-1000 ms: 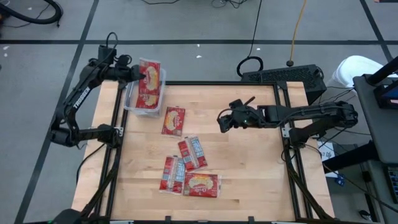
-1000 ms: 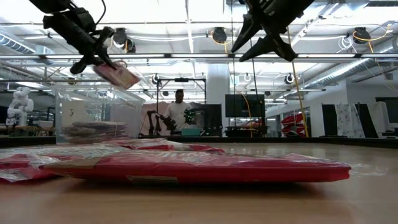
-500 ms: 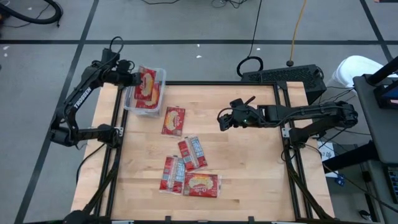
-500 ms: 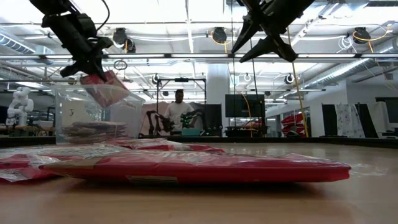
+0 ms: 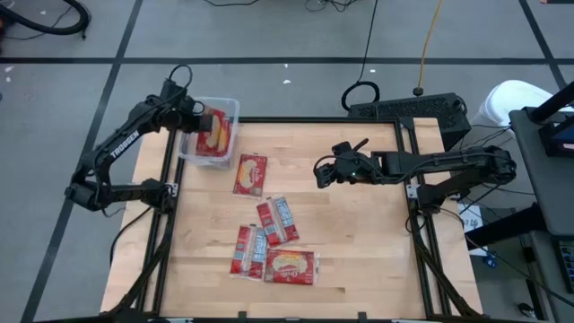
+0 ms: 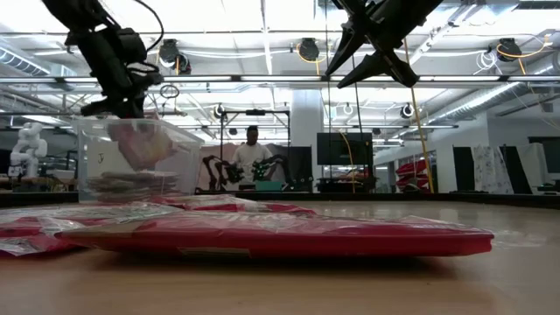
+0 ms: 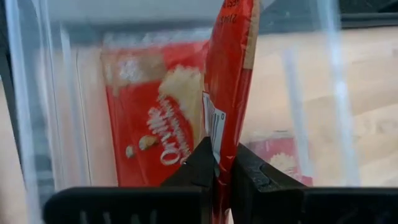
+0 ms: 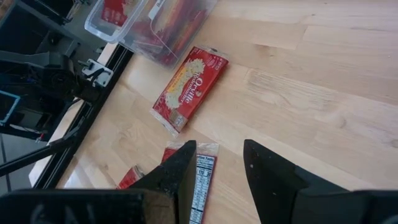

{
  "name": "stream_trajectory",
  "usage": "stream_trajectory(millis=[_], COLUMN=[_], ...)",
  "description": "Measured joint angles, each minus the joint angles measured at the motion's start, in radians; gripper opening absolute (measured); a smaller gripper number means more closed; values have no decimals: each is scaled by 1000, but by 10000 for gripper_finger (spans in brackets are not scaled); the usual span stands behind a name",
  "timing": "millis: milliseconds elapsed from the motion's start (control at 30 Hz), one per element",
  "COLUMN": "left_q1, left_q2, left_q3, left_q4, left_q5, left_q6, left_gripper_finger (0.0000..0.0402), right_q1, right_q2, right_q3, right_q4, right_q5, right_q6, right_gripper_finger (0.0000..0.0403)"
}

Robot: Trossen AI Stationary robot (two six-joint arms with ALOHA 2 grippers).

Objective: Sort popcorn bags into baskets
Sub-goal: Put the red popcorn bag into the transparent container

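wooden table (image 5: 359,233) | left fingers (image 7: 202,163) pinch bag (image 7: 231,74) inside tub (image 5: 231,109) | right fingers (image 8: 177,171) apparently parted

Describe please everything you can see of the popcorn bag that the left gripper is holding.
The held popcorn bag is a flat red packet with a cream patch near its top edge and a small white label on its side. The left gripper is shut on its upper edge, so it stands on edge. It hangs partly inside the clear plastic basket at the table's far left corner, above other red bags lying flat on the basket's bottom. Whether it touches them cannot be told.
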Motion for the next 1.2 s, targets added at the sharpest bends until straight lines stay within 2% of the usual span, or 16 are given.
stream_trajectory(millis=[233, 333, 667, 833, 1033, 1200], left_q1=[-10, -24, -96, -121, -151, -175], left_q2=[0, 0, 0, 0, -3, -11], left_q3=[-49, -49, -48, -23, 46, 99], left_q4=[25, 34, 31, 5, -26, -36], left_q5=[-19, -52, -210, -247, -233, -123], left_q6=[-20, -28, -17, -7, 36, 41], left_gripper_finger=[26, 39, 158, 204, 217, 203], right_q1=[0, 2, 2, 2, 2, 2], right_q2=[0, 0, 0, 0, 0, 0], right_q3=[0, 0, 0, 0, 0, 0], right_q4=[0, 0, 1, 1, 2, 1], right_q5=[-4, -7, -34, -37, -37, -39], right_q6=[11, 11, 11, 34, 40, 80], right_gripper_finger=[128, 128, 128, 128, 128, 128])
